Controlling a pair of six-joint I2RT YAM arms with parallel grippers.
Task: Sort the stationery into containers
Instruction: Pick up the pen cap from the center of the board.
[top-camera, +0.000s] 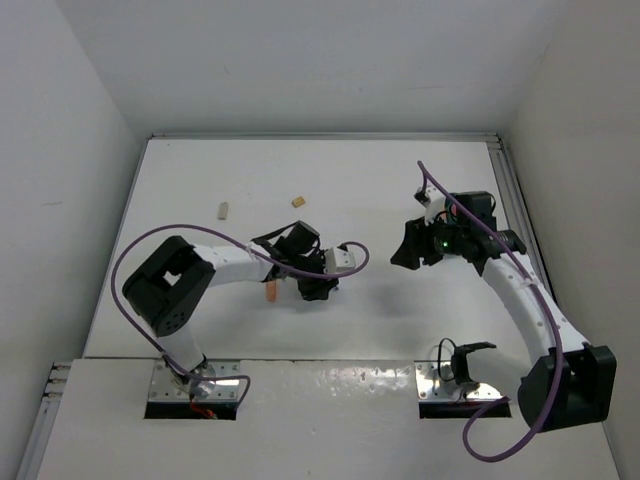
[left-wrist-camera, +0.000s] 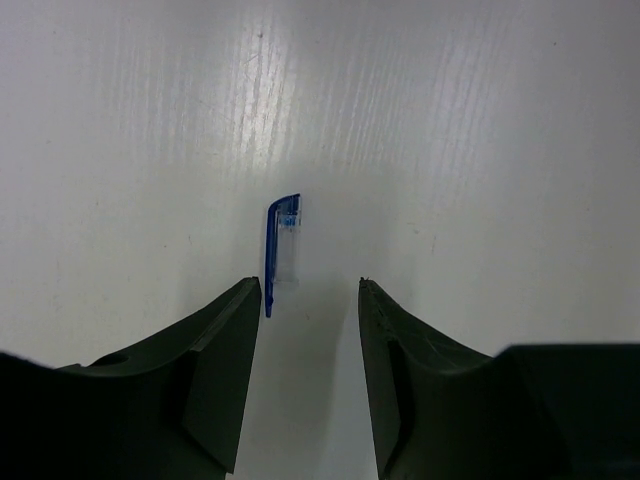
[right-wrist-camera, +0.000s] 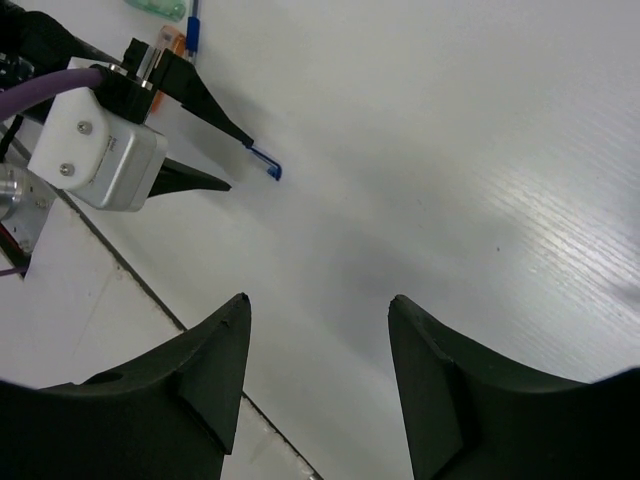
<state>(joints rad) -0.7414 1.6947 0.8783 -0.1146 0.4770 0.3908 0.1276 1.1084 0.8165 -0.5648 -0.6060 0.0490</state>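
L gripper (left-wrist-camera: 310, 288), jaws apart & empty, needed to slide fwd, centring blue cap (left-wrist-camera: 283, 250) before closing; R gripper (right-wrist-camera: 319, 302) likewise spread, empty.

2 stubs (top-camera: 224, 209) (top-camera: 298, 201), 1 blue cap (left-wrist-camera: 281, 248)

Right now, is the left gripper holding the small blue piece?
No, the small blue piece lies on the table just ahead of the left gripper, whose jaws stand apart and do not clamp it.
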